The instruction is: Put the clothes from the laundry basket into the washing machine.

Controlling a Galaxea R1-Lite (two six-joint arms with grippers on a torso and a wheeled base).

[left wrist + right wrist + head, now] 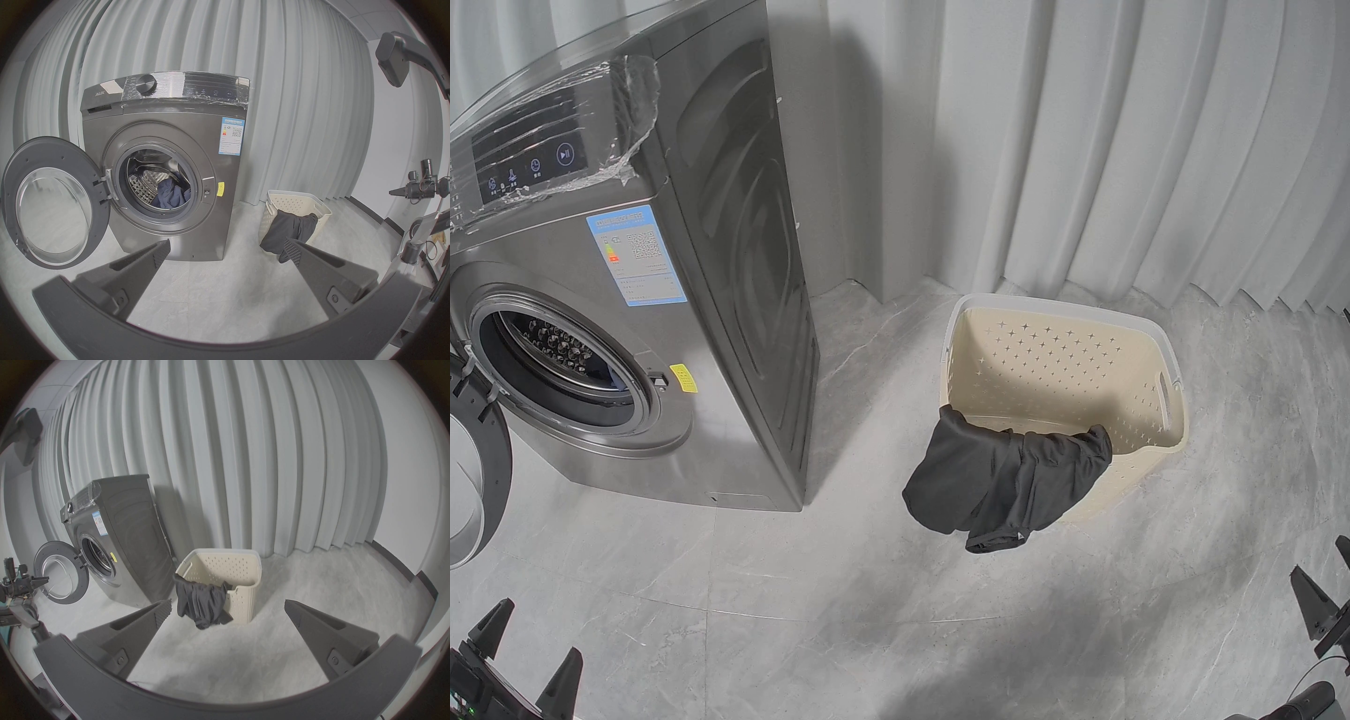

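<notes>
A cream laundry basket (pixel 1151 339) stands on the grey floor (pixel 844 600), near the right side of a grey washing machine (pixel 731 244). A dark garment (pixel 1003 478) hangs over the basket's front rim. The machine's round door (pixel 51 201) is swung open, and blue cloth (pixel 171 194) lies in the drum. The left pincer (pixel 225 248) and the right pincer (pixel 227 606) are both low, spread apart and holding nothing.

Pale pleated curtains (pixel 1106 141) hang down to a grey marbled floor (pixel 825 609). A plain white wall (pixel 408 500) carries dark skirting (pixel 396 560).
</notes>
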